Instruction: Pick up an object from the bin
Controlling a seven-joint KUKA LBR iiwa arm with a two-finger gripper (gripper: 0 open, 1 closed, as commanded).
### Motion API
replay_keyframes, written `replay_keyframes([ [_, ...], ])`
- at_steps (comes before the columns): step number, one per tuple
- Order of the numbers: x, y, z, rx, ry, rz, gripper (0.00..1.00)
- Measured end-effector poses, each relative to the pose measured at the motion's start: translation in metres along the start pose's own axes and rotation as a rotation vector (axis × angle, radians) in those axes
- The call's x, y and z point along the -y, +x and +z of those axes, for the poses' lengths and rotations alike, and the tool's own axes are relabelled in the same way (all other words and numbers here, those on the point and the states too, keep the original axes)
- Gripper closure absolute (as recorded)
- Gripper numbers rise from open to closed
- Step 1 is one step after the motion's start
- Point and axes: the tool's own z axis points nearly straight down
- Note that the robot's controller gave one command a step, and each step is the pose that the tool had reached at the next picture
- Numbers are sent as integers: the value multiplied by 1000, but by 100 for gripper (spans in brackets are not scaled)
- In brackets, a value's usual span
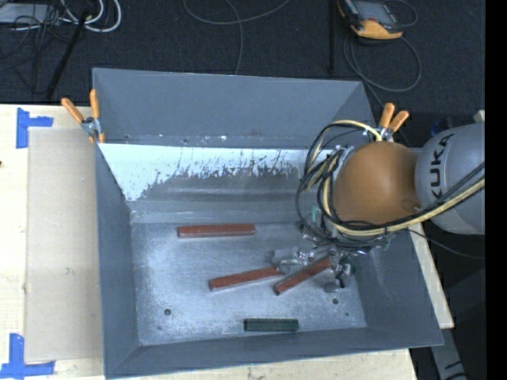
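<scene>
Four loose things lie on the floor of the grey metal bin (119, 291). Nearest is a dark green flat bar (271, 324) by the near wall, well apart from everything else, no bother.

Mid-floor there are two reddish-brown flat sticks, both slanted and almost end to end: the left slanted stick (244, 278) and the right slanted stick (302, 277). The gripper (317, 266) is low over the right slanted stick, right of centre in the bin; that's my read of the target. Claw state: cannot tell, wide or narrow, since the metalwork and cables hide it, and I can't confirm a hold.

To do this step well, I'd centre on the stick's middle, close across its narrow width rather than along it, and lift straight up; a flat stick on a flat floor needs a low approach or it slips out.

In the way: the left slanted stick's right end is just beside the target's left end and may get dragged; the bin's right wall is close to the wrist, so there's little room to swing.

Farthest, a third reddish-brown stick (216, 230) lies level near the foot of the far wall, left of the gripper and clear of it.
</scene>
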Motion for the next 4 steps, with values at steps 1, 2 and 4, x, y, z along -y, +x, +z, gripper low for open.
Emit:
replay_keyframes([
  [1,0,1,-2,-1,2,2,100],
  [2,0,1,-1,-2,0,3,0],
  [4,35,14,-146,-1,9,-104,100],
])
